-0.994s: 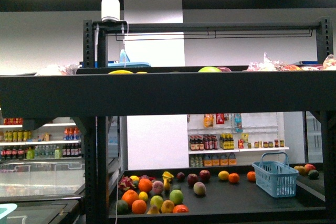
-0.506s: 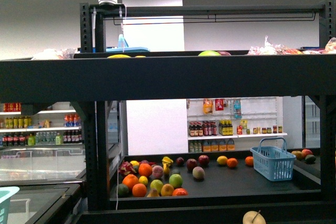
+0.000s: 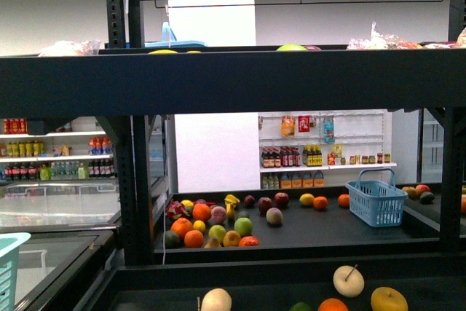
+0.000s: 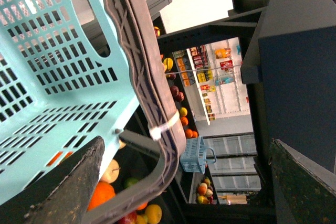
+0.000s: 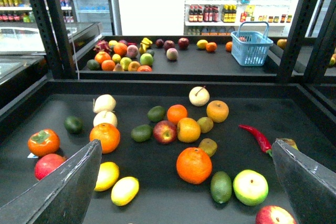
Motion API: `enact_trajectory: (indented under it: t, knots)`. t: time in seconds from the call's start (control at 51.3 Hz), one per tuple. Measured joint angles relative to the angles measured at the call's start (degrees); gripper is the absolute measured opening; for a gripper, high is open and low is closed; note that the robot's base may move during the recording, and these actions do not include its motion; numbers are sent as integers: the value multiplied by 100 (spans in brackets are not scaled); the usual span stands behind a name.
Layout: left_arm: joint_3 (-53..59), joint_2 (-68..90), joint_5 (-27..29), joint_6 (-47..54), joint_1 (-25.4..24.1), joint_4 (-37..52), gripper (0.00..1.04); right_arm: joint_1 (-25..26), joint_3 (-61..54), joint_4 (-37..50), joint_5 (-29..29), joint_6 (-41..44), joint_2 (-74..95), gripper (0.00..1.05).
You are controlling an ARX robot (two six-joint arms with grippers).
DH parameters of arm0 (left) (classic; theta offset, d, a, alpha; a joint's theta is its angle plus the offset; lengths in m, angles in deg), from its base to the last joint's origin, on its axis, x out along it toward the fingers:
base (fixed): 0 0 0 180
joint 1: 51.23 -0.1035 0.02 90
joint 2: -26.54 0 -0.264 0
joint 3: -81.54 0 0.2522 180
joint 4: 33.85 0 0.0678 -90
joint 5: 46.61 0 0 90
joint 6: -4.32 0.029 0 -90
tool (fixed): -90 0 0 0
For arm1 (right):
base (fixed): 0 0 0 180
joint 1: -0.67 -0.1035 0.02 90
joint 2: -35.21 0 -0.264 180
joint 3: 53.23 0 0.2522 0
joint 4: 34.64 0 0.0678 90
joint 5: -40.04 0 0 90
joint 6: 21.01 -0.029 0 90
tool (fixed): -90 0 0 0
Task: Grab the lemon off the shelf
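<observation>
The shelf (image 3: 233, 81) is a black multi-tier rack filling the front view. In the right wrist view its lower tray (image 5: 157, 203) holds many fruits. Two pale yellow oval lemons lie side by side there, one lemon (image 5: 125, 190) nearest and the other (image 5: 106, 176) just behind it, close to my right gripper's one finger. My right gripper (image 5: 185, 150) is open and empty above the tray, over a large orange (image 5: 194, 165). My left gripper (image 4: 186, 141) is open and empty beside a teal basket (image 4: 63, 66). Neither gripper shows in the front view.
Oranges, apples, avocados, a lime (image 5: 221, 187), a green apple (image 5: 250, 187) and a red chilli (image 5: 256, 137) lie around the lemons. A golden apple (image 3: 388, 299) and pale pear (image 3: 348, 280) show low in front. A farther tray holds more fruit and a blue basket (image 3: 376, 202).
The front view has sunk: the rack's boards have slid upward in the picture, and the lower tray's fruits have come into view at the bottom edge.
</observation>
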Motion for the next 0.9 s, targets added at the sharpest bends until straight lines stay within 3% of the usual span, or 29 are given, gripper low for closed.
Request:
enact_trajectory:
  t: [0.545,0.896]
  knots:
    - [-1279,1606,179,-726,315,815,97,0,0,0,0,0,0,97]
    - [-1714,1947,431,-796,463,728,97,0,0,0,-2,0,0,97]
